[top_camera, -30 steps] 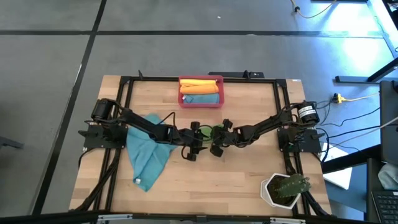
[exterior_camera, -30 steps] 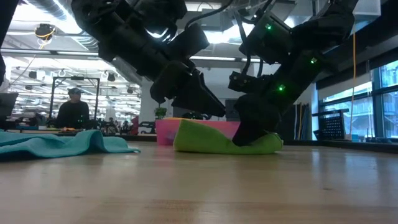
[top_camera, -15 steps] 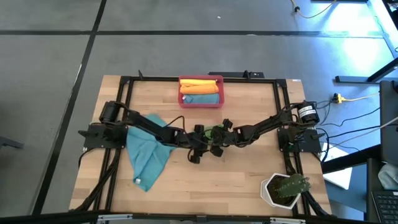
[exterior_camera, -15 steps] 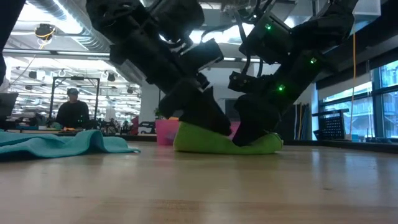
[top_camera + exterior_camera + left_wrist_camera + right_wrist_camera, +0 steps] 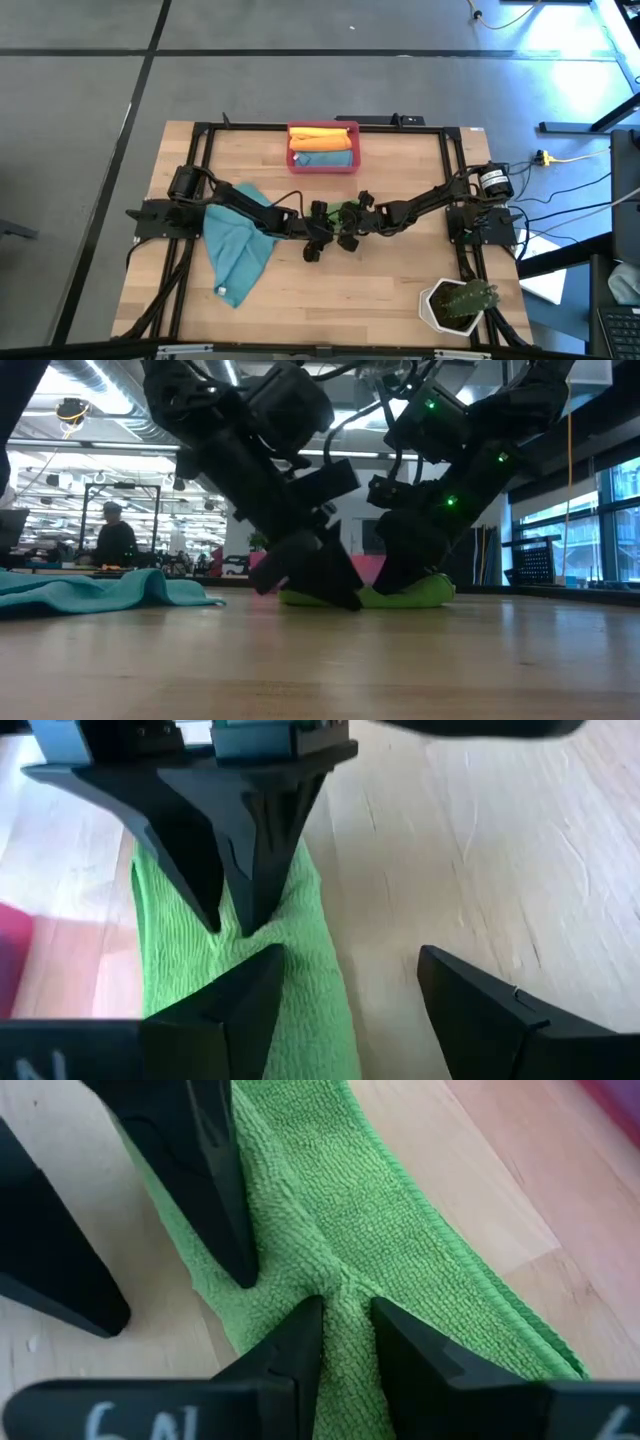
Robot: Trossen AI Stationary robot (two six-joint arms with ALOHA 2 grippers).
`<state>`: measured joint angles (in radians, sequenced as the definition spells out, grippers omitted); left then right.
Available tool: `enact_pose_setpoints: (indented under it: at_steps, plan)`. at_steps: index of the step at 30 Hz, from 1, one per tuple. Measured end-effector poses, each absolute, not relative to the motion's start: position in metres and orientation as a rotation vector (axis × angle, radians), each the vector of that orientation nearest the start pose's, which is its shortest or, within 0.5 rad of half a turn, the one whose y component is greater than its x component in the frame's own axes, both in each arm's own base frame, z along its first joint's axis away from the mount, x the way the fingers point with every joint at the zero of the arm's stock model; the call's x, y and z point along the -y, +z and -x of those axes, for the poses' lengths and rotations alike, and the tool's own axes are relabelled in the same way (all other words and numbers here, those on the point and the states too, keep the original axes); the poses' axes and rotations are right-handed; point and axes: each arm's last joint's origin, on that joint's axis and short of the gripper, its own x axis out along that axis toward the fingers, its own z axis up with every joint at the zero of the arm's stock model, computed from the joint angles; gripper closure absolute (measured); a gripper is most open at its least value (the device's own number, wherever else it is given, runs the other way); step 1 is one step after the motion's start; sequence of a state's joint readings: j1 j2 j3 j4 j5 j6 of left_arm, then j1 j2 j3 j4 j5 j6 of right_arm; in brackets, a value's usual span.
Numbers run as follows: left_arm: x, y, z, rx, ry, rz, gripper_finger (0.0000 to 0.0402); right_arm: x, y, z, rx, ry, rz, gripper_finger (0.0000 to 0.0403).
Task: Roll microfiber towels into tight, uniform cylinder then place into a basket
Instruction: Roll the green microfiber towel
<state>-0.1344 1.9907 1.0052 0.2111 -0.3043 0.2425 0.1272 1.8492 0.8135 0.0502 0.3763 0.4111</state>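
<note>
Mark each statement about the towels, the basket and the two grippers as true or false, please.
1. The right gripper pinches the green towel. True.
2. The left gripper is shut on the green towel. False: its fingers are open, one on the towel, one over bare wood.
3. The basket is empty. False: an orange towel and a blue one lie in it.
4. A teal towel lies unrolled under the left arm. True.

Both arms are dark, almost black, with angular segments and thin black cables along them. Small green lights glow on the right arm in the low view. The fingers are matte black wedges; pale markings on one, perhaps digits, are unclear.
</note>
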Motion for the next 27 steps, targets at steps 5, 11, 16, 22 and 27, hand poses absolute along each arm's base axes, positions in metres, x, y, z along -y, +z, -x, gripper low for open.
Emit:
enact_pose_setpoints:
  at_steps: [5,11,16,22,27]
  plan:
    - [0.038,0.099,-0.38,-0.796,0.134,-0.425,0.0178,-0.03,0.098,-0.32,-0.889,-0.417,-0.132,0.0309]
    - [0.037,0.1,-0.38,-0.79,0.227,-0.491,0.0178,-0.03,0.098,-0.32,-0.89,-0.415,-0.132,0.0309]
    - [0.035,0.099,-0.378,-0.821,0.238,-0.506,0.0178,-0.031,0.098,-0.32,-0.894,-0.405,-0.139,0.0309]
    - [0.033,0.098,-0.376,-0.845,0.242,-0.516,0.0197,-0.031,0.098,-0.32,-0.896,-0.4,-0.142,0.0309]
    - [0.028,0.096,-0.376,-0.863,0.223,-0.498,0.024,-0.03,0.103,-0.32,-0.884,-0.396,-0.15,0.0309]
